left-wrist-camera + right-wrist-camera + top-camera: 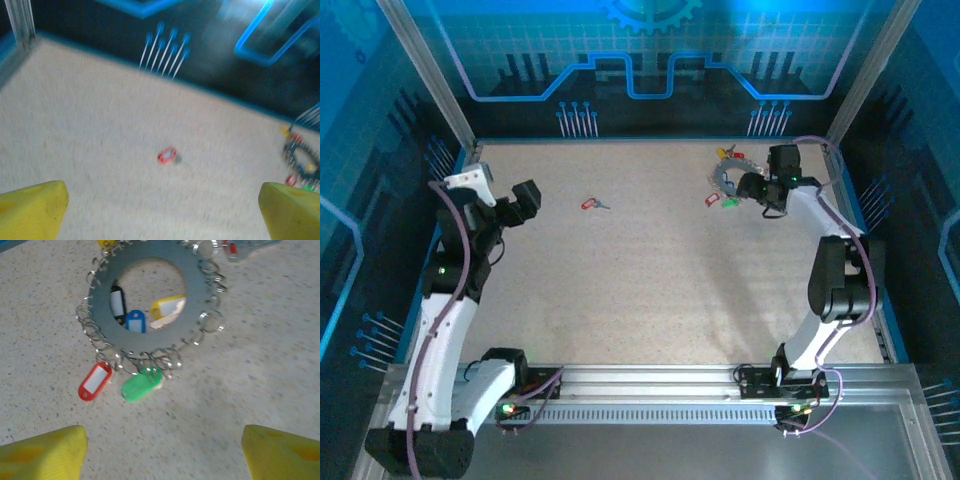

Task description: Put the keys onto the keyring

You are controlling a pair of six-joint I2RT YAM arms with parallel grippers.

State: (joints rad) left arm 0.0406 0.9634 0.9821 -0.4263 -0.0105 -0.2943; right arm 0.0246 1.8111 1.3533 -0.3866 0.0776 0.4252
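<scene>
One loose key point(592, 204) with a red tag lies alone on the table point(650, 300), a little left of the middle in the overhead view. The left gripper point(528, 198) stands just to the left of it and points toward it. This arm is clearly the nearer one. In the left wrist view the key sits almost in the centre of the frame, straight ahead of the two yellow fingers point(32, 210). They are spread wide with nothing between them. The key's long axis runs about left to right in the overhead view, with the tag toward the gripper and the metal blade away from it.

The keyring point(725, 170) lies in the upper right of the overhead view, not far from the back wall. Several tags already hang on its rim, among them a red tag point(95, 381) and a green tag point(141, 384). The right gripper point(162, 440) is right beside it, its fingers wide apart and empty.

There is bare table all around the loose key, well away from every edge, so I think the approach is free. Between the key and the keyring the table is also bare.
</scene>
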